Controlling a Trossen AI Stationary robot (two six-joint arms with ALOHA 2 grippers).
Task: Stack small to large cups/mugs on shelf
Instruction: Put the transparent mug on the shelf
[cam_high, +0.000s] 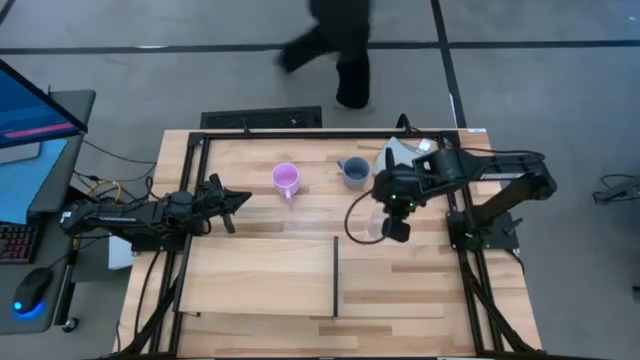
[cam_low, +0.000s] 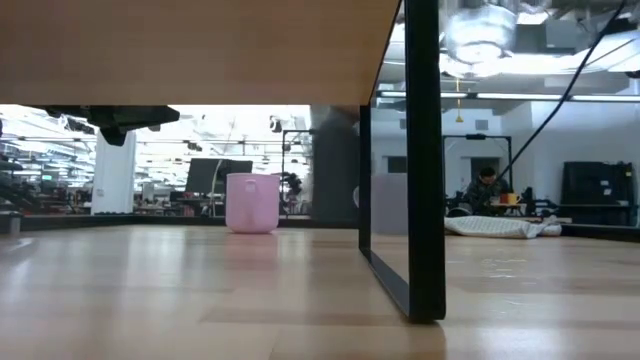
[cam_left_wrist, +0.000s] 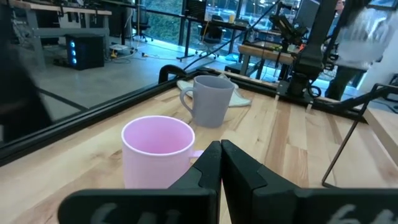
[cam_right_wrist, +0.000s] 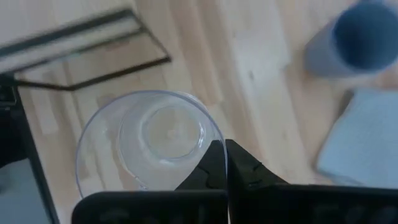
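Clear cup (cam_right_wrist: 146, 146) pinched by right gripper (cam_right_wrist: 225, 163) | pink mug (cam_high: 286, 180) at 12 o'clock | left gripper (cam_high: 240, 200) closed, empty

Small clear see-through plastic cup (cam_right_wrist: 144, 144) showing glossy, smooth walls, matt pink-purple mug (cam_left_wrist: 158, 151) and matt blue-grey mug (cam_left_wrist: 211, 99) sitting behind the pale smooth wooden shelf board (cam_high: 262, 276), soft grey cloth (cam_high: 400, 152) lying beside the blue-grey mug

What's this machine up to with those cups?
The right gripper is shut on the rim of the clear cup, holding it above the table near the shelf. The pink mug and blue-grey mug stand on the tabletop behind the shelf. The left gripper waits shut, facing the pink mug.
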